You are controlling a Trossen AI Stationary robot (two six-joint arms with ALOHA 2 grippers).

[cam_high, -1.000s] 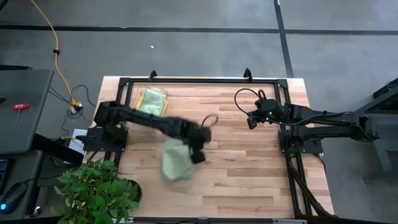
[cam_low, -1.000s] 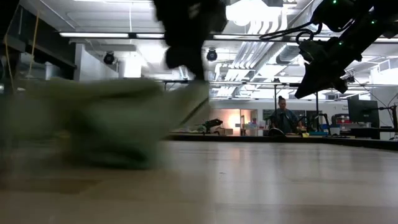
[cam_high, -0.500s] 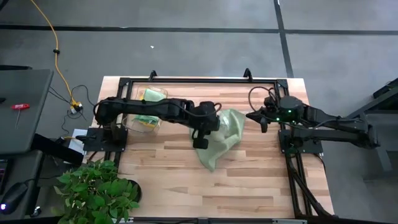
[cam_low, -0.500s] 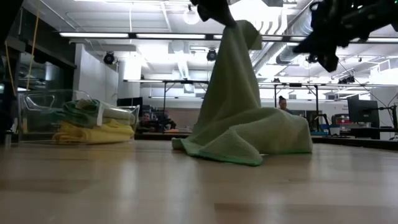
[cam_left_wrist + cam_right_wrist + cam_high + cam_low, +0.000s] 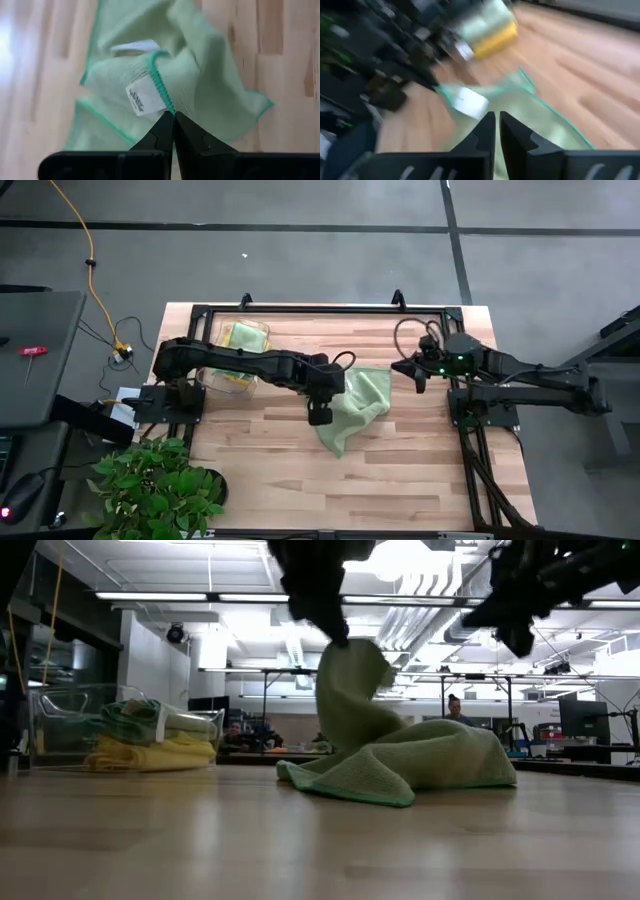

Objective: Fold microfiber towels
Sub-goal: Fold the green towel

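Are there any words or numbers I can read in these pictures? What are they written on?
None can be read.
White tag sewn on the green towel, just above the left claw: it has small dark print, too blurred to read.
Nothing else in any view shows writing.

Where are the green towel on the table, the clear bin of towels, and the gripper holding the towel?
green towel (image 5: pixel 358 408), high view, middle of the crumpled cloth
clear bin (image 5: pixel 48 720), low view, its see-through wall
left gripper (image 5: pixel 173 116), left wrist view, fingertips pinching the towel's hem
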